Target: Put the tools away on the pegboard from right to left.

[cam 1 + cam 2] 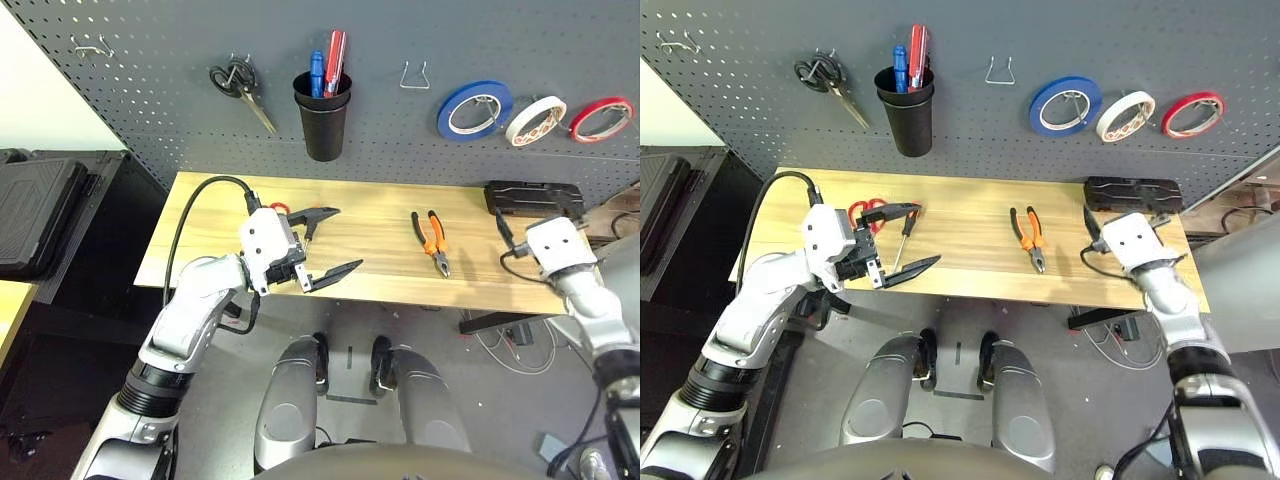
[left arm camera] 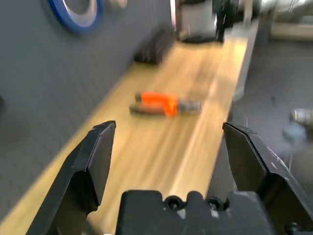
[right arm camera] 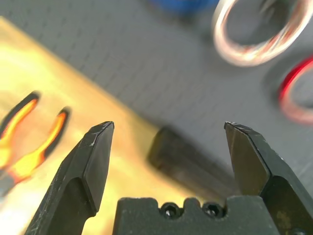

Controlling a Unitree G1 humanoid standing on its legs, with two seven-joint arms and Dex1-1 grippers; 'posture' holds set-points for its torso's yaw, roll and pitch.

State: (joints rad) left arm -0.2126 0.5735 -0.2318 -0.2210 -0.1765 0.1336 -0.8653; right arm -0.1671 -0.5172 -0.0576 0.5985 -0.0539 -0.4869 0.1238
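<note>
wooden table (image 1: 380,280), left tool (image 1: 325,243) spread, hiding red scissors (image 1: 868,209)

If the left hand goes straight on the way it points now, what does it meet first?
Probably the pliers. The left hand is open and points along the table toward them, with bare wood between. Its height above the wood is unclear, so it might pass over them.

Silver forearms, white wrist housings, black cables, black two-fingered grippers with screws.
</note>
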